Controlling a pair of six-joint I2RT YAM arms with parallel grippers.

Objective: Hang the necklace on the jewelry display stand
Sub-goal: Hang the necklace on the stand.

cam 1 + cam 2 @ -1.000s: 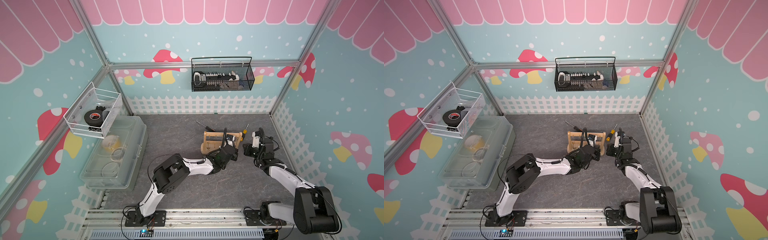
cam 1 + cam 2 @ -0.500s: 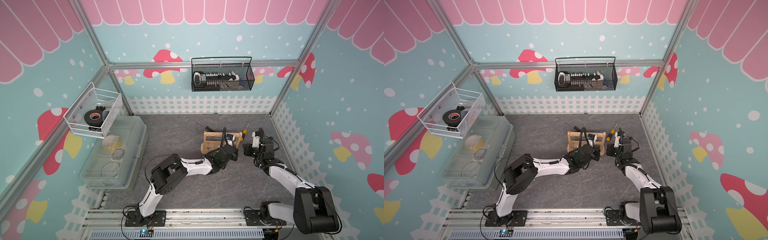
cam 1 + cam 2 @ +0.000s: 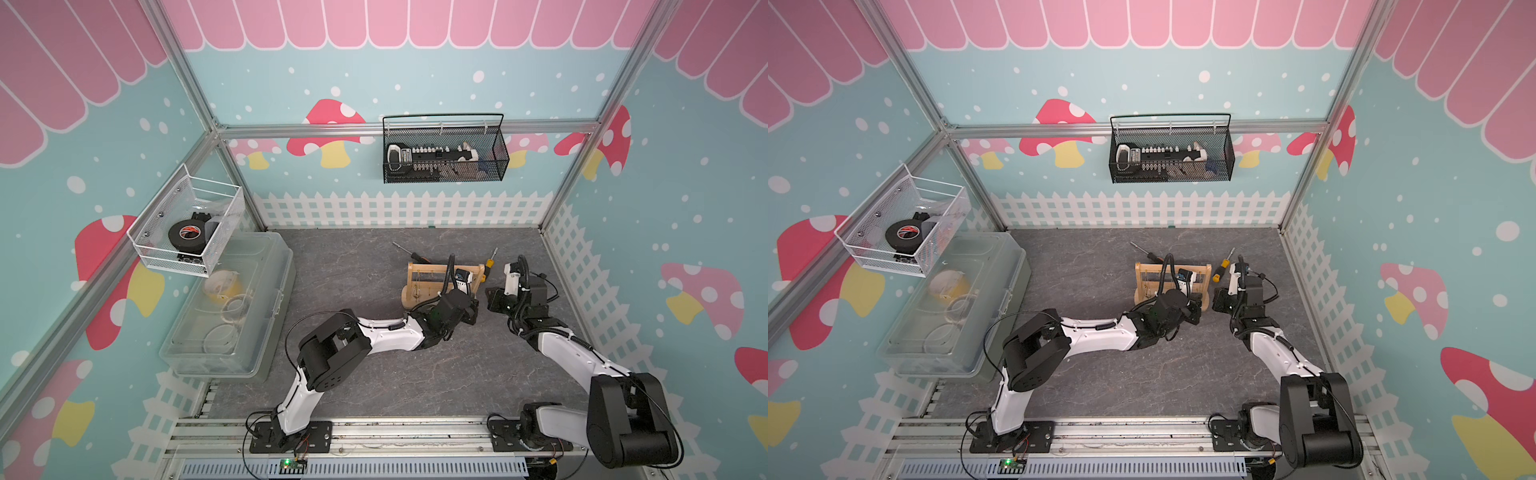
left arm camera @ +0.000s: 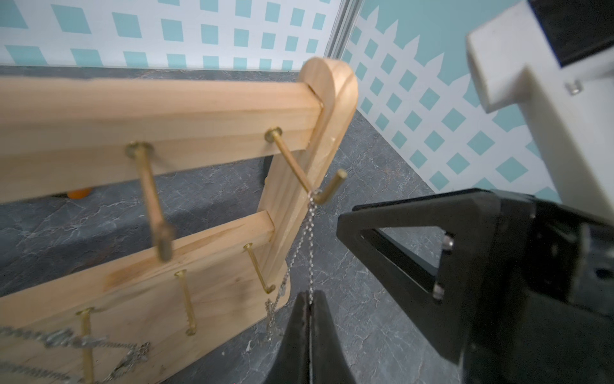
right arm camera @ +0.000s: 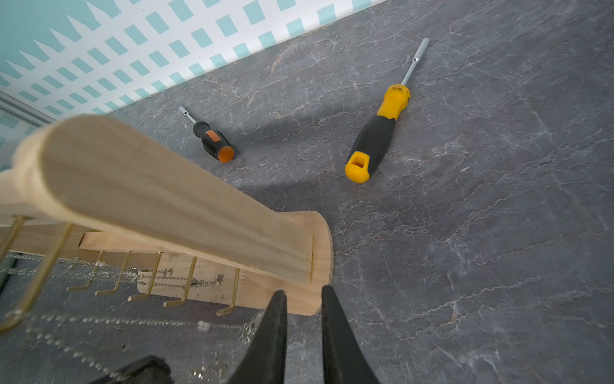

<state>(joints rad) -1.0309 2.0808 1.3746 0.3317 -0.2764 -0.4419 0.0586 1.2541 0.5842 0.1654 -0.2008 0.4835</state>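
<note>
The jewelry display stand (image 3: pixel 428 282) (image 3: pixel 1154 282) is a light-wood rack standing at the back right of the grey floor. In the left wrist view a thin silver necklace (image 4: pixel 310 239) loops over a gold peg (image 4: pixel 327 191) at the end of the upper bar of the stand (image 4: pixel 199 109). The chain runs down into my left gripper (image 4: pixel 309 299) (image 3: pixel 471 311), which is shut on it. My right gripper (image 5: pixel 301 292) (image 3: pixel 492 299) hovers by the stand's end post (image 5: pixel 166 199), jaws a little apart and empty. More chain (image 5: pixel 116 320) hangs by the lower pegs.
Two screwdrivers lie behind the stand, one yellow-handled (image 5: pixel 378 136) (image 3: pixel 490 264) and one with an orange end (image 5: pixel 212 139) (image 3: pixel 409 251). A clear plastic bin (image 3: pixel 232 307) lies at the left. A black wire basket (image 3: pixel 444 153) hangs on the back wall and a white one (image 3: pixel 187 228) on the left wall.
The left arm's elbow has shifted slightly. Both grippers stay where they were beside the stand.
</note>
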